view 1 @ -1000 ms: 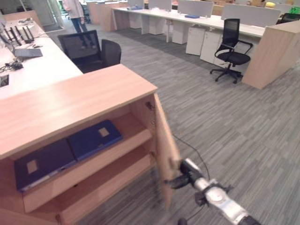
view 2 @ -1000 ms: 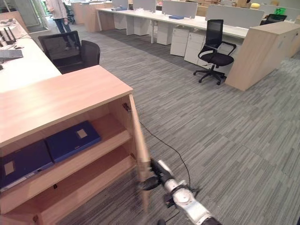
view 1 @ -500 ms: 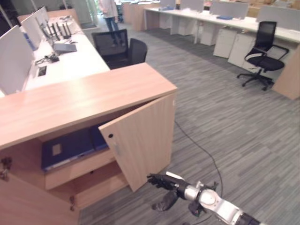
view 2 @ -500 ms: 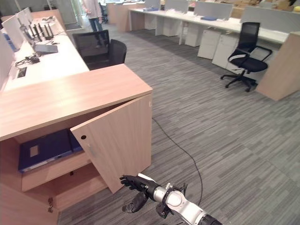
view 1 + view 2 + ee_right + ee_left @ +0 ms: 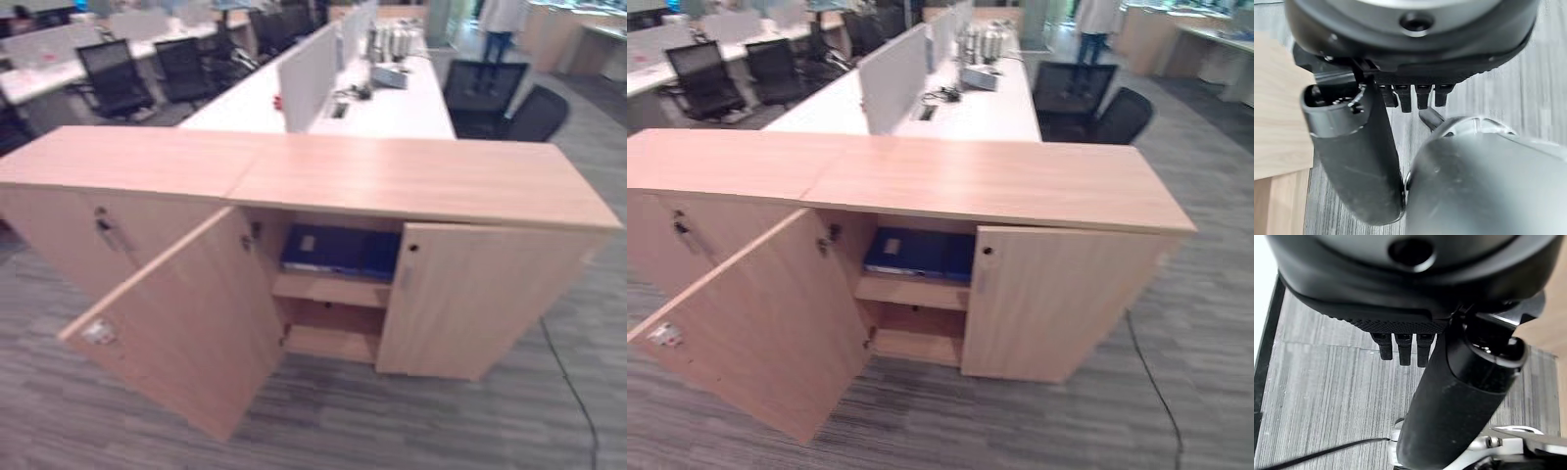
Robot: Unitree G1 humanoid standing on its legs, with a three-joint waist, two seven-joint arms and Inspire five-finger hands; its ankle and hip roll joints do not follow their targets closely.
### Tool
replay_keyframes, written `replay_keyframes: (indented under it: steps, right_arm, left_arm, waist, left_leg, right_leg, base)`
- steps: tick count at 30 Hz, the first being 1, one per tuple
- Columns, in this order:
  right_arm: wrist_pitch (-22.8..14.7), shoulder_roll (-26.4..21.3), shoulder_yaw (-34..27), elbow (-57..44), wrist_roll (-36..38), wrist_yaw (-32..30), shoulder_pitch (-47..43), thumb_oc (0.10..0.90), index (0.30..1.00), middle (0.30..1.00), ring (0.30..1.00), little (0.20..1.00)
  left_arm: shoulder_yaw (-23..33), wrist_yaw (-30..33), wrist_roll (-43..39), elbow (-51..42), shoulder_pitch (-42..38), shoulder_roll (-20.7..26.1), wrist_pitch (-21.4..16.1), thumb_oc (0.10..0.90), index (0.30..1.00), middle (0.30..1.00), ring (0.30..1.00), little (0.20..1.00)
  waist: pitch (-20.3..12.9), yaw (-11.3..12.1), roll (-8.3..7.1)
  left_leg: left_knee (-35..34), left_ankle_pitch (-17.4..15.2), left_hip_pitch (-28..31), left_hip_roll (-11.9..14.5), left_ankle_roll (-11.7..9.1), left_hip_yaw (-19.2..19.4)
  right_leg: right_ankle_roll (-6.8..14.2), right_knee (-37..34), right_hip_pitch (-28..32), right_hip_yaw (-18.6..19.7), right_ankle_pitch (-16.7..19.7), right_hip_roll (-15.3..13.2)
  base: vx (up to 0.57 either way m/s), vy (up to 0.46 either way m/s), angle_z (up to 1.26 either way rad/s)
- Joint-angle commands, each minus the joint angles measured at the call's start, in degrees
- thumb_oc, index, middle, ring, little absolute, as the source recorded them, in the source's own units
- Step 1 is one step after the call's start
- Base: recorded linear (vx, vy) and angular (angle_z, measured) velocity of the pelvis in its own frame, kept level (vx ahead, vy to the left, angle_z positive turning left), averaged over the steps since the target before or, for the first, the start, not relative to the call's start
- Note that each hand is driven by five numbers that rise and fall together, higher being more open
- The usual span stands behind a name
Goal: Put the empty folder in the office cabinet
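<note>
The head views show the low light-wood office cabinet (image 5: 411,181) from the front, its left door (image 5: 186,323) swung wide and its right door (image 5: 470,299) nearly closed; between them, on the upper shelf (image 5: 328,289), lies the dark blue flat folder (image 5: 338,250) with a pale square label (image 5: 308,243) whose writing is too small to read; a white desk (image 5: 970,108) with grey divider panels and black office chairs (image 5: 705,78) stands behind, and a person's legs (image 5: 1092,44) show at the far end. The wrist views give the hands instead, over grey striped carpet (image 5: 1322,396): the left hand (image 5: 1400,298) and right hand (image 5: 1410,54) each hold nothing, fingers straight and relaxed, thumb standing out; the folder is nowhere near either.
</note>
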Motion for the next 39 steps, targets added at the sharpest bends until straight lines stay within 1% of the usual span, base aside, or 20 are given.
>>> replay_keyframes:
  steps: [1,2,3,4,5,7,8,9,12,16,18,21,22,23,24,25,26,29,34,39]
  right_arm:
    - [0.4,-1.6,5.0,-2.5,1.4,-1.0,-1.5,0.800,0.900,0.900,0.900,0.900]
    - [0.4,-1.6,5.0,-2.6,1.4,-1.0,-1.4,0.800,0.900,0.900,0.900,0.900]
    - [0.2,-1.0,4.2,-3.3,2.3,-1.0,-0.9,0.800,0.900,0.900,0.900,0.900]
    - [0.2,-1.0,4.2,-3.3,2.3,-1.1,-0.8,0.800,0.900,0.900,0.900,0.900]
    - [0.0,-0.3,3.8,-4.0,3.1,-0.9,-0.2,0.800,0.900,0.900,0.900,0.900]
    - [-0.1,0.1,3.7,-4.4,3.5,-0.9,0.1,0.800,0.900,0.900,0.900,0.900]
    - [-0.3,0.9,3.7,-4.8,4.0,-0.8,0.6,0.800,0.900,0.900,0.900,0.900]
    - [-0.3,0.9,3.7,-4.8,4.0,-0.8,0.6,0.800,0.900,0.900,0.900,0.900]
    - [-0.6,1.5,3.2,-5.1,4.3,-0.7,2.0,0.800,0.900,0.900,0.900,0.900]
    - [-0.8,1.5,2.7,-5.1,4.2,-0.7,2.7,0.800,0.900,0.900,0.900,0.900]
    - [-1.0,1.3,2.5,-5.4,4.0,-0.8,3.0,0.800,0.900,0.900,0.900,0.900]
    - [-1.6,1.0,2.5,-6.5,4.2,-0.4,3.3,0.800,0.900,0.900,0.900,0.900]
    - [-1.6,1.1,2.6,-6.6,4.2,-0.4,3.3,0.800,0.900,0.900,0.900,0.900]
    - [-1.8,0.8,2.8,-7.0,4.1,0.0,3.4,0.800,0.900,0.900,0.900,0.900]
    - [-1.7,1.0,2.9,-7.0,4.1,0.0,3.3,0.800,0.900,0.900,0.900,0.900]
    - [-1.8,0.3,3.1,-7.0,4.0,0.4,3.3,0.800,0.900,0.900,0.900,0.900]
    - [-1.8,0.5,3.1,-7.0,4.0,0.4,3.2,0.800,0.900,0.900,0.900,0.900]
    - [-1.5,-0.2,3.5,-6.3,2.8,0.7,3.0,0.800,0.900,0.900,0.900,0.900]
    - [-1.3,-1.0,3.3,-5.2,1.7,1.0,2.4,0.800,0.900,0.900,0.900,0.900]
    - [-1.5,-1.3,3.3,-5.4,1.9,1.2,1.8,0.800,0.900,0.900,0.900,0.900]
  left_arm:
    - [3.1,-1.4,-0.6,2.4,-5.3,-2.7,-1.7,0.800,0.900,0.900,0.900,0.900]
    - [3.1,-1.5,-0.6,2.4,-5.2,-2.6,-1.7,0.800,0.900,0.900,0.900,0.900]
    - [4.1,-1.5,-0.3,3.2,-4.5,-2.5,-1.5,0.800,0.900,0.900,0.900,0.900]
    - [4.1,-1.5,-0.3,3.2,-4.5,-2.5,-1.5,0.800,0.900,0.900,0.900,0.900]
    - [5.2,-1.8,-0.8,3.6,-3.8,-2.4,-1.4,0.800,0.900,0.900,0.900,0.900]
    - [6.2,-1.7,-1.2,3.9,-3.4,-2.2,-1.4,0.800,0.900,0.900,0.900,0.900]
    - [8.2,-1.6,-2.3,4.0,-2.7,-1.8,-1.5,0.800,0.900,0.900,0.900,0.900]
    - [8.2,-1.6,-2.3,4.0,-2.7,-1.8,-1.5,0.800,0.900,0.900,0.900,0.900]
    - [12.8,-0.8,-5.3,3.8,-1.7,0.3,-2.0,0.800,0.900,0.900,0.900,0.900]
    - [14.5,0.9,-4.0,4.0,-1.5,3.1,-2.4,0.800,0.900,0.900,0.900,0.900]
    - [16.3,1.8,-4.0,2.8,-2.0,6.2,-2.8,0.800,0.900,0.900,0.900,0.900]
    - [21.1,1.7,-6.9,0.8,-3.3,13.7,-3.6,0.800,0.900,0.900,0.900,0.900]
    - [21.2,1.7,-6.9,0.8,-3.3,13.9,-3.6,0.800,0.900,0.900,0.900,0.900]
    - [23.5,1.1,-8.9,-0.2,-4.5,18.3,-4.0,0.800,0.900,0.900,0.900,0.900]
    - [23.6,1.0,-9.0,-0.1,-4.5,18.6,-4.0,0.800,0.900,0.900,0.900,0.900]
    - [25.2,1.0,-10.2,-1.4,-6.2,23.1,-4.3,0.800,0.900,0.900,0.900,0.900]
    - [25.3,0.8,-10.3,-1.3,-6.3,23.5,-4.3,0.800,0.900,0.900,0.900,0.900]
    - [24.6,3.4,-7.7,-5.6,-9.8,29.1,-5.1,0.800,0.900,0.900,0.900,0.900]
    - [23.0,5.6,-3.4,-7.9,-12.7,32.5,-5.1,0.800,0.900,0.900,0.900,0.900]
    - [21.4,5.3,-2.0,-8.1,-15.5,34.7,-5.0,0.800,0.900,0.900,0.900,0.900]
  waist:
    - [1.5,0.3,2.04]
    - [1.5,0.1,1.98]
    - [1.5,0.8,2.04]
    - [1.5,0.6,1.98]
    - [1.5,1.1,1.85]
    - [1.7,1.4,1.57]
    - [1.6,2.2,1.19]
    - [1.6,2.1,1.15]
    - [0.8,4.0,0.50]
    - [0.2,4.4,0.25]
    - [0.0,4.6,0.22]
    - [-0.6,4.7,0.20]
    - [-0.6,4.7,0.07]
    - [-0.7,4.6,0.17]
    - [-0.7,4.6,-0.04]
    - [-1.0,4.2,0.22]
    - [-0.9,4.3,-0.03]
    - [-1.2,3.7,-0.13]
    - [-1.7,2.8,-0.30]
    - [-1.8,1.7,-0.19]
  left_leg:
    - [-0.1,-5.0,1.6,5.1,-7.2,-6.8]
    - [-0.2,-4.9,1.6,5.0,-7.1,-7.0]
    - [-0.8,-5.0,1.9,3.7,-6.5,-8.5]
    - [-0.8,-4.9,2.0,3.6,-6.4,-8.7]
    - [-1.2,-5.1,2.3,2.5,-5.9,-9.7]
    - [-1.2,-5.1,2.3,1.9,-5.5,-10.4]
    - [-1.3,-5.0,2.2,1.3,-5.3,-11.3]
    - [-1.3,-5.0,2.2,1.2,-5.3,-11.4]
    - [-1.4,-4.5,1.3,0.6,-5.2,-12.9]
    - [-1.4,-4.2,0.9,0.4,-5.1,-13.2]
    - [-1.4,-4.1,0.7,0.5,-5.0,-12.9]
    - [-1.4,-4.0,0.7,0.7,-5.2,-12.2]
    - [-1.4,-4.0,0.7,0.7,-5.2,-12.1]
    - [-1.4,-4.0,0.8,0.7,-5.2,-11.7]
    - [-1.4,-4.0,0.8,0.7,-5.2,-11.6]
    - [-1.4,-4.0,0.8,0.9,-5.2,-11.2]
    - [-1.4,-4.1,0.8,0.9,-5.3,-11.0]
    - [-1.4,-4.2,1.0,1.0,-5.3,-10.2]
    - [-1.4,-4.3,1.6,1.1,-5.2,-9.2]
    - [-1.4,-4.6,2.2,1.2,-5.1,-8.4]
  right_leg:
    - [0.6,-0.4,0.7,-2.6,-3.1,4.1]
    - [0.7,-0.3,0.8,-2.8,-3.1,3.9]
    - [1.4,1.0,1.1,-3.6,-2.6,2.0]
    - [1.5,1.1,1.2,-3.7,-2.6,1.8]
    - [2.1,2.0,1.6,-4.6,-2.0,0.1]
    - [2.7,2.3,2.0,-5.1,-1.4,-0.8]
    - [3.2,2.1,2.5,-5.9,-0.8,-1.6]
    - [3.3,2.1,2.5,-6.0,-0.8,-1.6]
    - [4.2,1.1,3.4,-7.5,0.4,-2.3]
    - [4.6,0.3,3.3,-7.3,1.1,-2.2]
    - [4.7,-0.2,3.1,-6.8,1.4,-2.1]
    - [4.8,-0.8,2.7,-5.6,2.0,-1.6]
    - [4.8,-0.8,2.7,-5.5,2.0,-1.6]
    - [4.9,-1.0,2.5,-4.9,2.2,-1.4]
    - [4.9,-1.0,2.4,-4.8,2.3,-1.4]
    - [5.1,-1.2,2.2,-4.1,2.5,-1.3]
    - [5.1,-1.2,2.2,-3.9,2.5,-1.3]
    - [5.2,-1.3,1.8,-2.9,2.7,-1.1]
    - [5.4,-1.6,1.6,-2.0,2.8,-1.1]
    - [5.5,-1.5,1.4,-1.0,3.0,-1.1]
  base:
    - [-0.11,0.213,0.87]
    - [-0.11,0.271,0.89]
    - [-0.03,0.117,0.68]
    - [-0.05,0.199,0.64]
    - [-0.04,0.124,0.41]
    - [-0.05,0.098,0.28]
    - [-0.04,0.043,0.35]
    - [-0.07,0.049,0.37]
    - [-0.04,0.042,0.20]
    - [0.00,0.043,0.18]
    - [0.01,0.016,-0.01]
    - [0.02,0.011,-0.07]
    - [0.02,-0.008,-0.08]
    - [0.01,-0.007,-0.12]
    - [0.02,-0.023,-0.10]
    - [0.01,-0.016,-0.11]
    - [0.01,-0.020,-0.09]
    - [0.01,-0.009,-0.21]
    - [0.02,-0.008,-0.11]
    - [0.01,-0.003,-0.12]
